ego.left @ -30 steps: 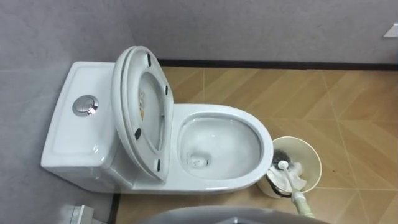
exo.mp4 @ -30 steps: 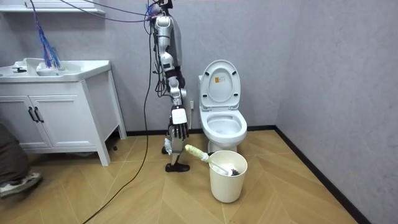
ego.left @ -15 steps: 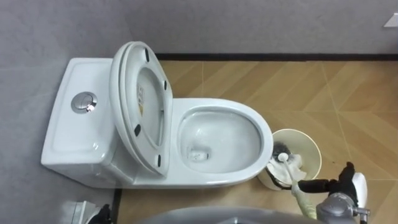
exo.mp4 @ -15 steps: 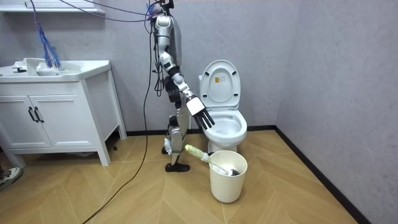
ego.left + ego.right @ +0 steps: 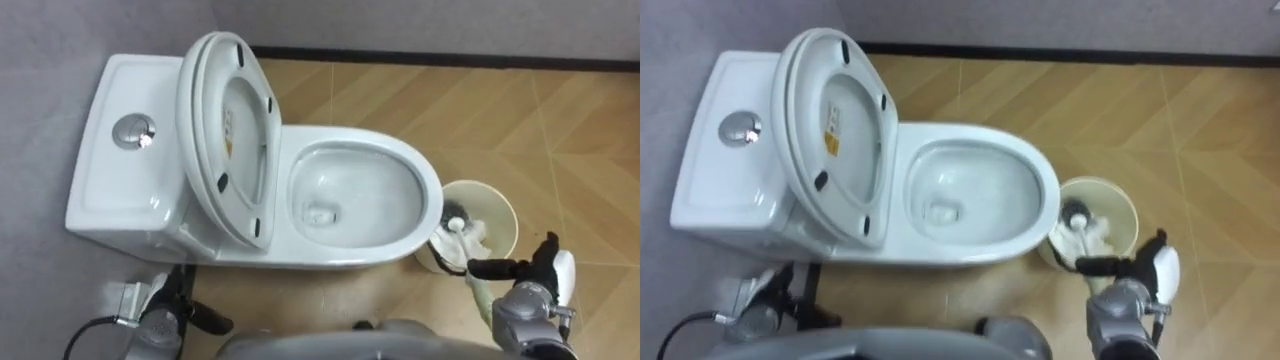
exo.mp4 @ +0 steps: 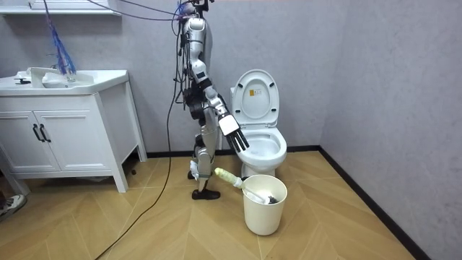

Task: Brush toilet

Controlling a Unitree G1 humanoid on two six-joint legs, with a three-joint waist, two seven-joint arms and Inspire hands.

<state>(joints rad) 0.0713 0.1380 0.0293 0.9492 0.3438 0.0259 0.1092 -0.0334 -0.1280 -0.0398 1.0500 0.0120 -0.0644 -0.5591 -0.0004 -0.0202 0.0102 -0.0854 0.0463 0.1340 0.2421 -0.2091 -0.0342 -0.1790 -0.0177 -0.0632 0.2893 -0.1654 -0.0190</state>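
Right hand (image 5: pixel 500 267): open, fingers straight, holding nothing.
Brush (image 5: pixel 456 226): in bucket (image 5: pixel 511 216), below that hand.
Toilet (image 5: pixel 428 185): lid raised, left of that hand.
Left hand (image 5: pixel 160 322): grip cannot be told.

Right hand (image 5: pixel 537 270) outstretched, fingers (image 5: pixel 492 268) straight

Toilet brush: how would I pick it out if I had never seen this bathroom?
Find the white toilet against the grey wall, its seat raised. On the wooden floor just in front of it stands a cream bucket. The toilet brush leans in it, the one long thing there, its pale handle slanting out over the rim.
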